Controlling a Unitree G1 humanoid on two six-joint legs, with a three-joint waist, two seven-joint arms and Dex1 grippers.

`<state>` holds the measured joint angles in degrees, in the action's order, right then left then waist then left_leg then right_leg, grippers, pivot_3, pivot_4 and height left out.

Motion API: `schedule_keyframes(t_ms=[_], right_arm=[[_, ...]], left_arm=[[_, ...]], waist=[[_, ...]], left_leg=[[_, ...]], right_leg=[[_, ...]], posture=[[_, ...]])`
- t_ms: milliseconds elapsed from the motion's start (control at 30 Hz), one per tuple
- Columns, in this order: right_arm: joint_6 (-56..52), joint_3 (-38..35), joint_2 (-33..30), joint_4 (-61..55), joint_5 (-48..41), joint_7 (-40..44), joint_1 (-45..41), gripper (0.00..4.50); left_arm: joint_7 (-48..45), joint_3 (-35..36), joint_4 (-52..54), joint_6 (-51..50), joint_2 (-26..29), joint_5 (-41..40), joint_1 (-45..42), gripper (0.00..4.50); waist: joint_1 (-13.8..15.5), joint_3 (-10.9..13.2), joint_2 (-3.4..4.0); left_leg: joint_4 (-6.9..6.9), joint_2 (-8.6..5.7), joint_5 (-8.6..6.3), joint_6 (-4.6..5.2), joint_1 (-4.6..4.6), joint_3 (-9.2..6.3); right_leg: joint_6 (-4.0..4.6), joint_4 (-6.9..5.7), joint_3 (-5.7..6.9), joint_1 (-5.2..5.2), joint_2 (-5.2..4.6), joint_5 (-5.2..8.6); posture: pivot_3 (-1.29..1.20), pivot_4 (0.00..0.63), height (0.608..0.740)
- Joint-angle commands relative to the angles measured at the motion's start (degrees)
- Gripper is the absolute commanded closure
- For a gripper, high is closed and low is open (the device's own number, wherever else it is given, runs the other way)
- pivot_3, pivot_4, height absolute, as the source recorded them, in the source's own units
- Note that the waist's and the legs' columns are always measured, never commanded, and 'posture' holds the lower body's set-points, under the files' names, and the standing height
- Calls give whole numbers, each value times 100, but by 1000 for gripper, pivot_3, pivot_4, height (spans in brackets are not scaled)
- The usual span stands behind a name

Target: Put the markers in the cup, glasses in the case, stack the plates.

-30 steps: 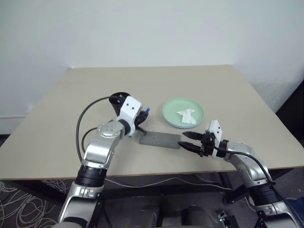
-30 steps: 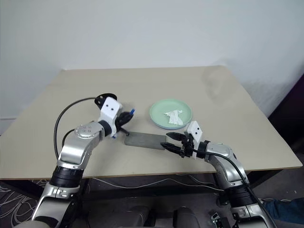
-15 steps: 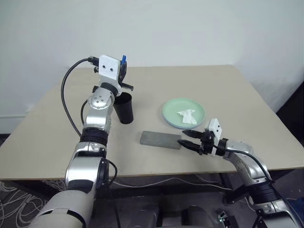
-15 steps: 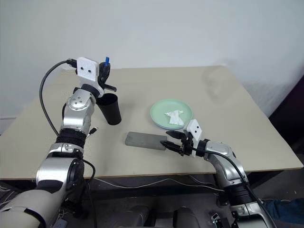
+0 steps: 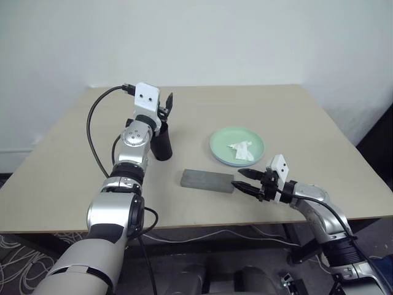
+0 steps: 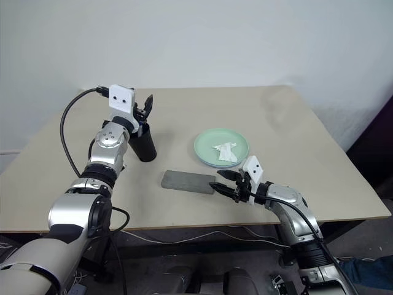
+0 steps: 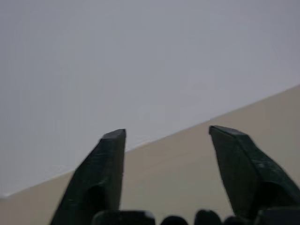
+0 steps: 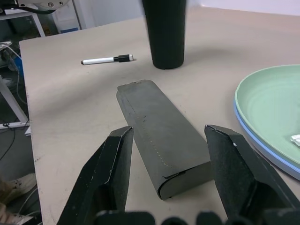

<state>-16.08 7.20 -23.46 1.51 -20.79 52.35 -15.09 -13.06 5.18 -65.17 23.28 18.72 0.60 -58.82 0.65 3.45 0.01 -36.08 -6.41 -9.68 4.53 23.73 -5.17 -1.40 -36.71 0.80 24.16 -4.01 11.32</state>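
Up went my left claw [image 5: 164, 106], from low on the bench by the case to the top of the cup in the upper left of the frame. A moment ago it pinched a marker with a blue cap. Now its two black fingers are spread wide and hold nothing. I think the marker dropped into the cup [image 5: 162, 140], but I cannot see inside it.

Lower right, my right claw [image 5: 245, 181] has not moved. Its fingers are partly spread, one on each side of the near end of the grey case [image 5: 207, 180], not pinching it. The case is shut.

One more marker [image 8: 107, 59] lies flat on the bench [image 5: 295, 117] beside the cup. It has to go in too.

The mint green plate [image 5: 237, 145] sits on the light blue plate [image 8: 262, 144] right of the middle, so the stack looks done. A crumpled tissue [image 5: 241, 150] lies on top. I cannot see the glasses.
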Motion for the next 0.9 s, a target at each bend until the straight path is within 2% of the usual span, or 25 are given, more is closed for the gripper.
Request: schedule_keyframes(t_ms=[33,233,300,500,600,733,900], right_arm=[[17,-145,-15,-236,-73,-14,-110,1863],[26,-131,-2,-218,-70,-7,-130,1863],[31,-128,-5,-209,-69,6,-130,1863],[39,-103,-6,-138,-59,60,-171,1863],[49,-79,-2,-75,-52,115,-213,1863],[62,-53,14,-6,-37,170,-261,1863],[74,-43,35,49,-25,202,-304,1863]], left_arm=[[-38,61,195,76,48,-53,-195,1253],[-918,312,947,-682,216,-631,79,1253],[-1289,371,1600,-1171,414,-857,334,1253],[-1945,494,3506,-3170,1297,-1314,1099,1253],[-2378,550,4301,-4083,1927,-1493,1539,1253],[-2872,424,5040,-4991,2619,-1523,2086,1253],[-3257,310,5493,-5749,3026,-1563,2625,1253]], waist=[[-1,0,0],[-4,0,0],[-19,0,0],[-63,0,1],[-54,0,1],[-36,2,6],[-7,4,10]], left_leg=[[0,0,0,0,0,0],[-1,0,0,0,0,0],[-1,0,0,0,0,1],[3,3,0,0,-2,-2],[3,3,0,0,-6,-2],[6,3,0,0,-9,-1],[14,3,0,-1,-9,-2]], right_leg=[[0,0,0,0,0,0],[-1,0,0,0,1,0],[-1,0,-3,2,3,0],[1,-5,-8,11,10,0],[3,-5,-9,7,10,0],[6,-7,-12,6,13,1],[19,-11,-18,7,8,7]], posture=[[0,0,738],[0,0,738],[0,0,738],[0,0,738],[0,0,738],[0,0,738],[0,0,738]])
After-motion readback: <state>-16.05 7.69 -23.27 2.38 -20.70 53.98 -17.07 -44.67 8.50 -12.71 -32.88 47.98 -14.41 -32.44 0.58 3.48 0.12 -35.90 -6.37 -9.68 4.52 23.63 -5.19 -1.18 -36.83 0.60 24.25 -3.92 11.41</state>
